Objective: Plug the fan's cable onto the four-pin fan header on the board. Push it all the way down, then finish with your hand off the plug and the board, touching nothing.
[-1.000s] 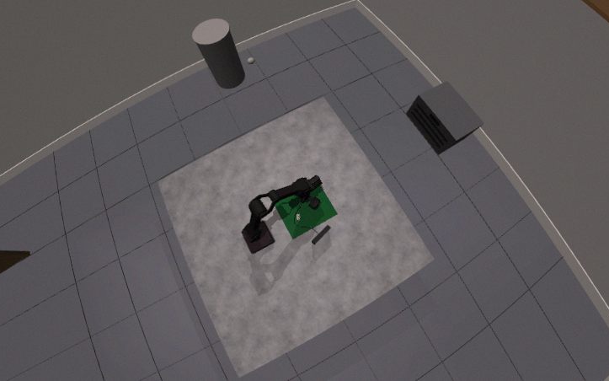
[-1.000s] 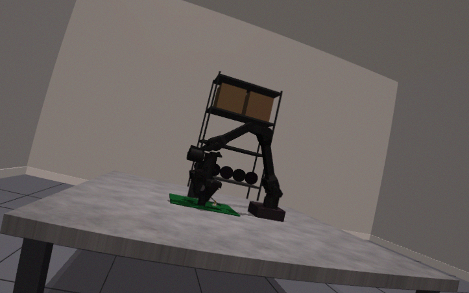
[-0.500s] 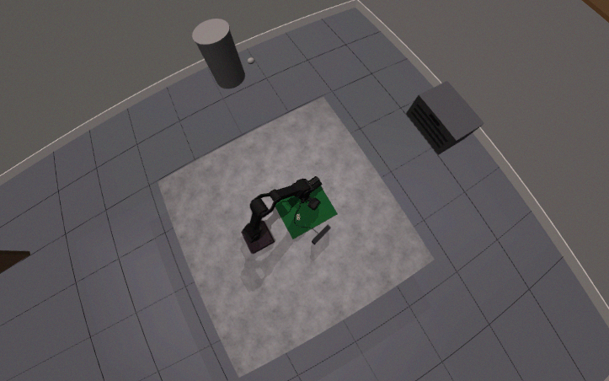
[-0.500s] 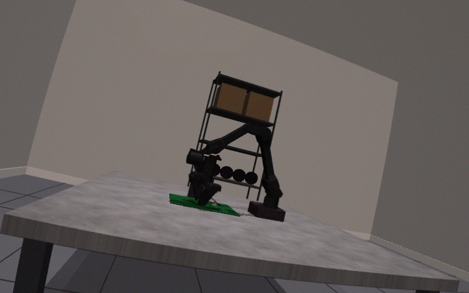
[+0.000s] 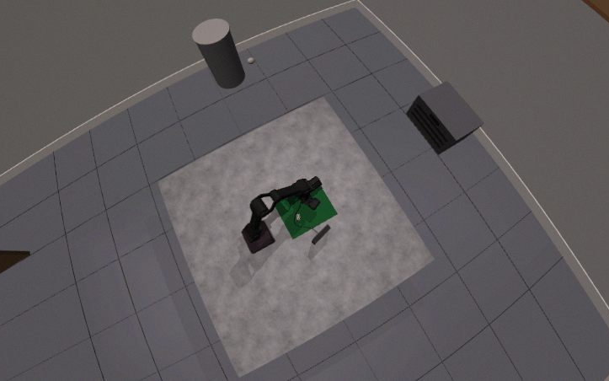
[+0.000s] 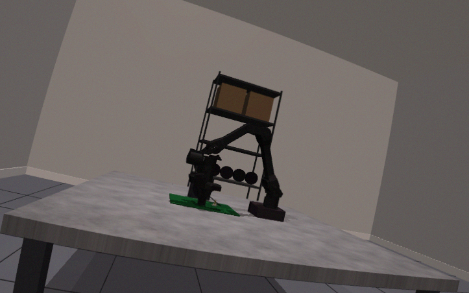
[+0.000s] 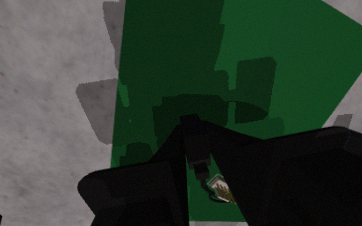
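Observation:
The green board (image 5: 326, 213) (image 6: 181, 200) (image 7: 291, 30) lies on the table. The four-pin header (image 5: 297, 217) (image 6: 215, 204) (image 7: 221, 189) is a small cream part with metallic pins on it. My gripper (image 6: 202, 203) (image 7: 191, 127) points down low over the board, its fingers closed around the black plug (image 7: 198, 145). In the wrist view the header is below and right of the plug, apart from it, and is partly covered by the right finger. The thin dark cable (image 7: 212, 198) curves past the header. Whether the plug touches the board cannot be told.
A dark flat slab (image 5: 321, 233), apparently the fan, stands beside the board with the cable running to it. The arm's base (image 5: 259, 238) (image 6: 266, 210) stands on the grey table (image 5: 344, 293) (image 6: 301, 244) on the board's other side.

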`<action>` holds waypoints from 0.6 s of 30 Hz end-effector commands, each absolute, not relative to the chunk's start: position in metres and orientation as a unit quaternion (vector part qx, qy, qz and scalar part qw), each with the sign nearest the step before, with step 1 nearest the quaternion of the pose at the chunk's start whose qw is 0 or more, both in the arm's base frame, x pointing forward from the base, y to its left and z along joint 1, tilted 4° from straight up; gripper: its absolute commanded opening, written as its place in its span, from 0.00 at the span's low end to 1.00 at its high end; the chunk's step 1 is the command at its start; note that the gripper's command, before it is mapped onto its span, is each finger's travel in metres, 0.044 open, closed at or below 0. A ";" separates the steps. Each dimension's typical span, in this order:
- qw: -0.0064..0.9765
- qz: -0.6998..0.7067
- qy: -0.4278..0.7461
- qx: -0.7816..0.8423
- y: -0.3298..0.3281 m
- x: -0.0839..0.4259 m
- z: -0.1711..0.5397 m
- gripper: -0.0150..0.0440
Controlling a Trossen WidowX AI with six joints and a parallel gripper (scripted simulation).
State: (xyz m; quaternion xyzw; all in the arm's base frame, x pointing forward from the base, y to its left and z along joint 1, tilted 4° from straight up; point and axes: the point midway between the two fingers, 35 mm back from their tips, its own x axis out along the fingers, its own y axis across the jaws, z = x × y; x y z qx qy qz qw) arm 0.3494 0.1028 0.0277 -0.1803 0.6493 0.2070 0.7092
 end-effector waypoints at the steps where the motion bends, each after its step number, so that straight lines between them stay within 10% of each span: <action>1: 0.709 0.207 0.649 -0.180 0.102 0.350 0.039 0.25; 18: 0.674 0.299 0.614 -0.280 0.064 0.324 0.074 0.25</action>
